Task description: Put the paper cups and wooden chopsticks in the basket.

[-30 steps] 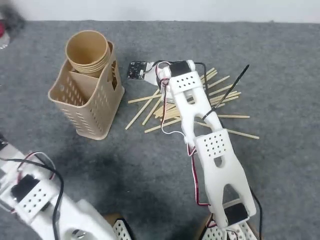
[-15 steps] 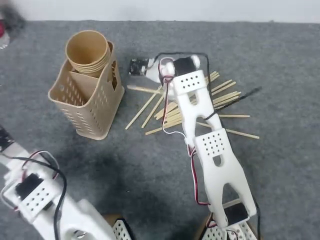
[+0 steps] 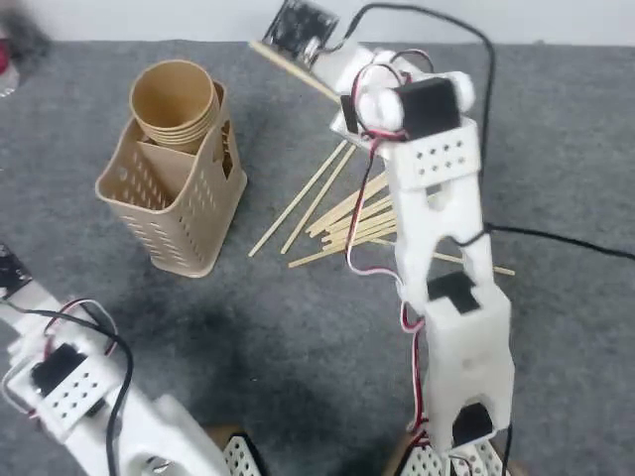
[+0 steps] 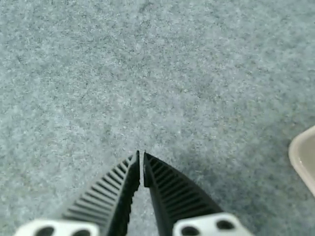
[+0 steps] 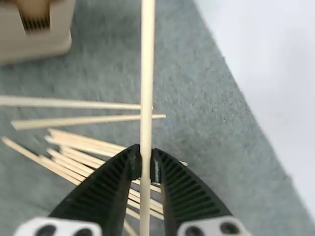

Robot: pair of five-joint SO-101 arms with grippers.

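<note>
the right claw was clamped on a single chopstick. the jaws pinched it close to their tips, and most of its length stuck straight out ahead of them, with a short piece running back under the claw. from the high view that chopstick hung in the air, raised above the mat near its far edge. it slanted toward the far side of the basket but sat apart from it.

the loose chopsticks lay in a fanned heap on the mat below and behind the claw, beside the basket on its right. the paper cups stood nested as one stack inside the basket, in its far compartment, their rims above the wall.

the small circuit board on the wrist carried markings too small for me to read.

the right arm stretched from its base at the near edge toward the far edge of the mat, with its wrist lifted high and turned toward the basket side. the left arm was folded low at the near left corner. the left claw pointed down at bare mat with its jaws together, only a hairline between the tips, and it gripped nothing.
</note>
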